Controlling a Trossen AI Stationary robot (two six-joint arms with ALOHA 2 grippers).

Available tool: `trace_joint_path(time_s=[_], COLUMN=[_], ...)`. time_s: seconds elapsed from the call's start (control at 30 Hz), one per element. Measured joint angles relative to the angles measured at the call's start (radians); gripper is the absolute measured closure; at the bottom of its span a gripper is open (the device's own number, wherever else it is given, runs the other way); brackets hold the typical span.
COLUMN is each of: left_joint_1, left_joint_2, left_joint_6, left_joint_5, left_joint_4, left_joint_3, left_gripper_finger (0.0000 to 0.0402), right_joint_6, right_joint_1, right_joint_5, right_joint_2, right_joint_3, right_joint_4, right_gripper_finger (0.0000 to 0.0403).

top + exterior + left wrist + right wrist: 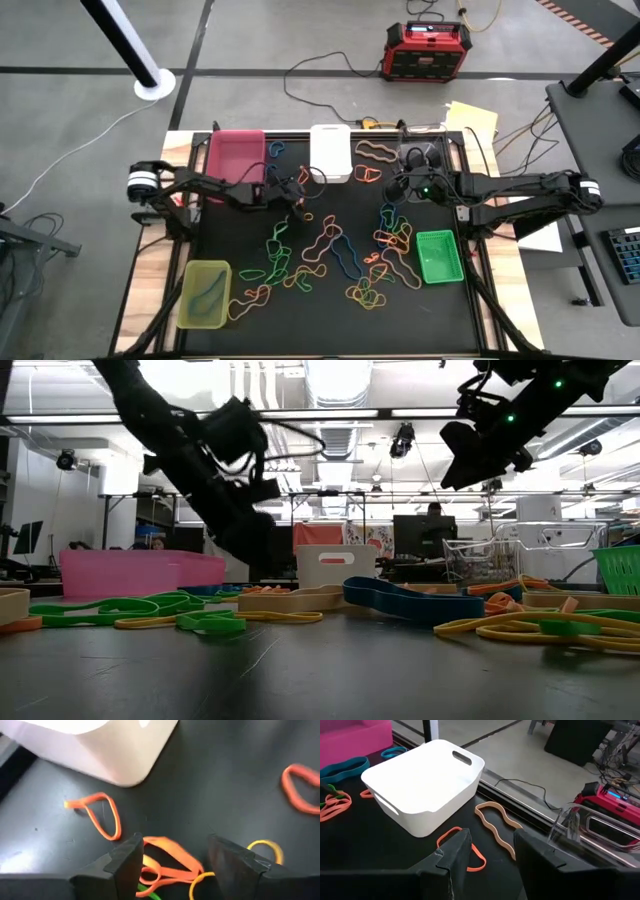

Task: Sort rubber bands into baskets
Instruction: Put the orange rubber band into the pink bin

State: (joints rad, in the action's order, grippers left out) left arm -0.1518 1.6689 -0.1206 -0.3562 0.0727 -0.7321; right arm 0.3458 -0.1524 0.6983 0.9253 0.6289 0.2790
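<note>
Many rubber bands (335, 255) in orange, green, blue, yellow and tan lie loose on the black table top. My left gripper (175, 865) hangs open just over an orange band (167, 860), near the white basket (330, 152); its fingers stand on either side of the band without touching it. My right gripper (492, 862) is open and holds nothing. It hangs high above the table, between the white basket (427, 782) and the clear basket (420, 155). A tan wavy band (495, 827) and an orange band (465, 850) lie below it.
The pink basket (235, 160) stands at the far left, the yellow-green one (205, 293) at the near left and the green one (440, 255) at the near right. A red-and-black power box (428, 50) sits on the floor beyond the table.
</note>
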Motion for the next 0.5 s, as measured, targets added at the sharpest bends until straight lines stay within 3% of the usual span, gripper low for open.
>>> trace_joint_path(time_s=[0.13,0.27,0.4,0.5], left_joint_1=[-0.004,-0.003,-0.003,-0.002], left_joint_2=[0.036,0.046,0.042,0.036], left_joint_6=[0.005,0.0,0.004,0.026], left_joint_5=[-0.001,-0.001,-0.001,-0.001], left_joint_4=[0.003,-0.002,-0.002,-0.002], left_joint_3=[-0.01,-0.006,-0.006,-0.007], left_gripper_finger=[0.0195,0.0224,0.0281,0.0347], right_joint_6=[-0.005,-0.006,-0.006,-0.005], right_joint_1=[0.0,0.0,0.0,0.0], right_joint_5=[0.0,0.0,0.0,0.0], right_joint_2=[0.0,0.0,0.0,0.0], right_joint_3=[-0.001,-0.003,-0.009,-0.015], right_joint_4=[0.005,0.008,0.009,0.009], right_gripper_finger=[0.0257,0.0257,0.0257,0.0257])
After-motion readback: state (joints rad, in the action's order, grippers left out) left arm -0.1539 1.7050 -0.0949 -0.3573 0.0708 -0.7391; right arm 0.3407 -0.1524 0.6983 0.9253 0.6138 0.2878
